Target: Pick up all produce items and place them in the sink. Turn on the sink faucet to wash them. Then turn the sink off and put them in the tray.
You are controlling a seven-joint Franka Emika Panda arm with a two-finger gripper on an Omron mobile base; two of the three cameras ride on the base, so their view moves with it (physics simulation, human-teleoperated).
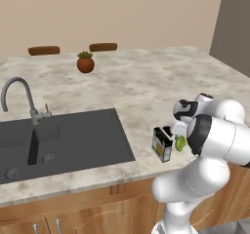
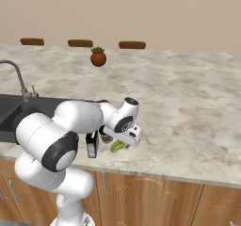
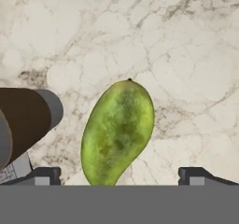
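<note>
The fingers (image 3: 119,176) are standing wide, straddling the yellow-green oval fruit (image 3: 117,132) lying on the marbled beige tabletop (image 3: 177,55); pickup step is beginning; next, lowering and closing seems called for.

**Layout: surface, sink end to front edge**

Sink (image 1: 73,135) is set into the surface (image 1: 156,82) at its left, basins left of the flat drainboard. Faucet (image 1: 19,99) stands at the sink's back rim. Potted plant (image 1: 85,62) sits far back on the surface, behind and right of the sink. Small box (image 1: 162,143) stands upright near the front edge, right of the sink. Mango (image 3: 117,132) lies flat on the surface just right of the box. End effector (image 3: 121,175) is right above the mango, one fingertip (image 3: 44,175) either side of its near end.
</note>
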